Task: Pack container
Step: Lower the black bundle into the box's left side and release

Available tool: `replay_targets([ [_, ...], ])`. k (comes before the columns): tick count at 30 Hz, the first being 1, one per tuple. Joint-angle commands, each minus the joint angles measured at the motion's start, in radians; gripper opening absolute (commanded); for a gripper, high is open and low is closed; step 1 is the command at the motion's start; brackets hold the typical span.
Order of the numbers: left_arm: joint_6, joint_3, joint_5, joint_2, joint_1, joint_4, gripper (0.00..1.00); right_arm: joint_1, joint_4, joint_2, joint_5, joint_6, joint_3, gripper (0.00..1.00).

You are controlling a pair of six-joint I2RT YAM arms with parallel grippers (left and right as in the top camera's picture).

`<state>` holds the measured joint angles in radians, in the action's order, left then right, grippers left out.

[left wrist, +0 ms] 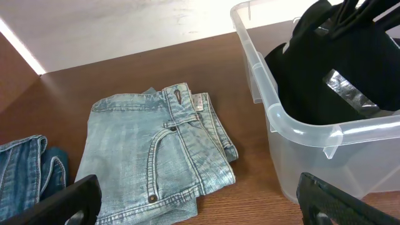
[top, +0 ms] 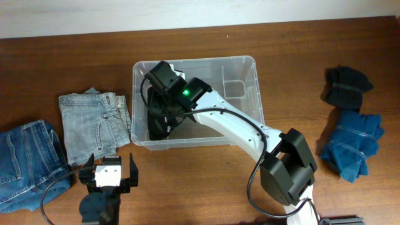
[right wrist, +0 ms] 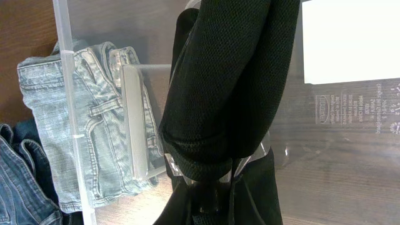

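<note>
- The container (top: pixel 245 67) stands on the table (top: pixel 300 44), just beside folded light jeans (top: pixel 94 125).
- The right gripper (right wrist: pixel 212 172) is inside it, with its fingers pinching a black garment (right wrist: pixel 231 75).
- The left gripper (top: pixel 112 161) has its fingers spread wide and holds nothing.

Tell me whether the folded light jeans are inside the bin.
No, the light jeans lie on the table, outside the container.

- Light jeans (top: pixel 95 128): folded, flat on the wooden surface (top: pixel 62 62), just left of the container (top: pixel 259 94).
- Dark jeans (top: pixel 28 162): at the left edge, just beside the light jeans.
- Black garment (right wrist: pixel 225 81): mesh, hanging inside the container.
- Black cloth (top: pixel 347 87): bunched, well right of the container.
- Blue cloth (top: pixel 353 144): crumpled, touching the black cloth's near side.
</note>
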<state>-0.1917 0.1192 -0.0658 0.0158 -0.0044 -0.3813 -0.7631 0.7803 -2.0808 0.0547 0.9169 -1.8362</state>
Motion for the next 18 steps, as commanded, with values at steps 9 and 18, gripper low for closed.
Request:
replay_targets([
  [9, -0.016, -0.005, 0.01, -0.004, 0.005, 0.002, 1.0, -0.011, -0.022, -0.01, 0.016, 0.008, -0.012, 0.04],
  [18, -0.016, -0.005, 0.01, -0.004, 0.005, 0.002, 0.99, -0.012, -0.023, -0.036, 0.016, 0.008, -0.012, 0.04],
])
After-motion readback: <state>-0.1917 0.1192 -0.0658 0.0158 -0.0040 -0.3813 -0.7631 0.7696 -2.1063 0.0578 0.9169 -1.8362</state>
